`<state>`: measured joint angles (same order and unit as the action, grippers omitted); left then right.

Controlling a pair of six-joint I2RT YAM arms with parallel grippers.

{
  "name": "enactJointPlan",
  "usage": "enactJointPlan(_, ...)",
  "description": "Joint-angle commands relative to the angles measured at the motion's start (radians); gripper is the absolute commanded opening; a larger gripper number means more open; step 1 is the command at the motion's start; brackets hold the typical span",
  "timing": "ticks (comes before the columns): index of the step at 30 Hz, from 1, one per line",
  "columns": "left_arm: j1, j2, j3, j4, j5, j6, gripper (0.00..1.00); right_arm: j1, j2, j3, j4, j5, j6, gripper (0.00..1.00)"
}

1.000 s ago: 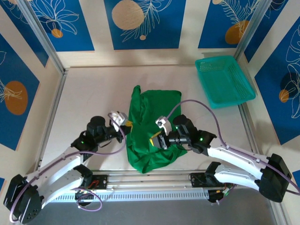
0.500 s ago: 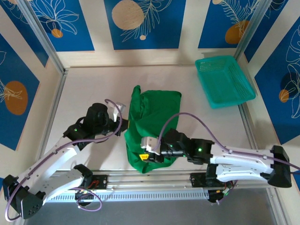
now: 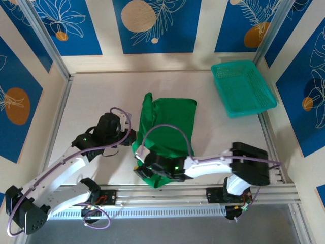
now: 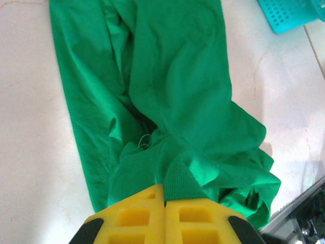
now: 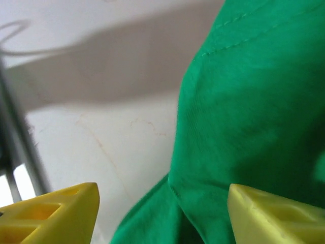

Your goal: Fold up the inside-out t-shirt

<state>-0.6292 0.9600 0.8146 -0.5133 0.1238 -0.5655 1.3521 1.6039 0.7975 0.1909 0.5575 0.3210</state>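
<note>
Left pincer (image 3: 131, 138) is fully closed and has a bunched ridge of the inside-out t-shirt (image 3: 170, 122) pinched between its yellow pads. In the left wrist view the pincer (image 4: 164, 195) sits at the bottom of the frame, pads pressed together, with ribbed green cloth gathered right at the tips.

Right pincer (image 3: 139, 166) is wide open and grips nothing. In the right wrist view its (image 5: 162, 213) two yellow fingers stand far apart at the bottom corners. A rounded green fold of the t-shirt (image 5: 254, 101) lies between and beyond them, with bare desk (image 5: 101, 127) on the left side. Can't tell whether either finger touches the cloth.

T-shirt position: middle of the desk (image 3: 96, 96) left to right, running as a rumpled strip from near the far edge down to the desk's near edge. Far end is fairly flat and squared, with a narrow flap sticking out at its left corner. Near end is crumpled, right beside the near edge rail.

Left wrist view shows the t-shirt (image 4: 177, 76) as long folds running away from the pads across the pale desk (image 4: 30, 127), with deep creases down the middle.

Left pincer holds the strip's left edge around mid-desk. Right pincer is at the strip's near-left corner, close to the desk's near edge, its arm lying across the near end of the cloth.

Teal mesh basket (image 3: 244, 89) sits at the desk's far right corner, well apart from the t-shirt. Its corner shows in the left wrist view (image 4: 292, 12).
</note>
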Motion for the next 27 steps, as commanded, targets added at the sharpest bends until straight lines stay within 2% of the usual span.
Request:
enactJointPlan(1, -0.013, -0.004, -0.023, 0.013, -0.039, -0.092, 0.00, 0.001, 0.098, 0.105, -0.006, 0.235, 0.186, 0.66)
enactJointPlan(2, -0.013, -0.008, -0.029, 0.017, -0.046, -0.100, 0.00, -0.004, 0.122, 0.102, -0.013, 0.290, 0.220, 0.52)
enactJointPlan(3, -0.015, -0.011, -0.031, 0.018, -0.053, -0.100, 0.00, -0.016, 0.119, 0.078, -0.001, 0.282, 0.236, 0.31)
enactJointPlan(4, -0.015, -0.012, -0.029, 0.011, -0.057, -0.103, 0.00, -0.032, 0.094, 0.042, 0.031, 0.228, 0.230, 0.16)
enactJointPlan(5, -0.015, -0.011, -0.024, -0.004, -0.065, -0.105, 0.00, -0.052, 0.046, -0.007, 0.062, 0.126, 0.204, 0.11)
enactJointPlan(7, -0.038, -0.008, -0.023, -0.008, -0.087, -0.106, 0.00, -0.111, -0.074, -0.114, 0.149, -0.261, 0.030, 0.01)
enactJointPlan(9, -0.115, 0.033, -0.010, 0.021, -0.098, -0.041, 0.00, -0.187, -0.194, -0.185, 0.071, -0.586, -0.052, 0.00)
enactJointPlan(10, -0.149, 0.068, 0.010, 0.005, -0.128, -0.022, 0.00, -0.238, -0.233, -0.204, 0.005, -0.698, -0.066, 0.00)
enactJointPlan(11, -0.180, 0.108, 0.034, -0.018, -0.161, -0.009, 0.00, -0.298, -0.267, -0.226, -0.068, -0.778, -0.070, 0.00)
enactJointPlan(12, -0.197, 0.147, 0.052, -0.037, -0.185, -0.012, 0.00, -0.356, -0.296, -0.257, -0.124, -0.806, -0.069, 0.00)
enactJointPlan(15, -0.219, 0.222, 0.056, -0.018, -0.186, -0.038, 0.00, -0.487, -0.374, -0.331, -0.207, -0.804, -0.037, 0.00)
enactJointPlan(18, -0.229, 0.252, 0.055, 0.007, -0.216, -0.049, 0.00, -0.592, -0.406, -0.388, -0.195, -0.735, 0.104, 0.00)
enactJointPlan(20, -0.228, 0.258, 0.063, 0.007, -0.235, -0.051, 0.00, -0.633, -0.399, -0.405, -0.177, -0.754, 0.154, 0.02)
enactJointPlan(23, -0.229, 0.266, 0.063, 0.026, -0.243, -0.045, 0.00, -0.608, -0.408, -0.391, -0.186, -0.739, 0.130, 0.19)
enactJointPlan(27, -0.228, 0.283, 0.084, 0.018, -0.218, -0.028, 0.00, -0.547, -0.538, -0.346, -0.283, -0.656, 0.001, 0.27)
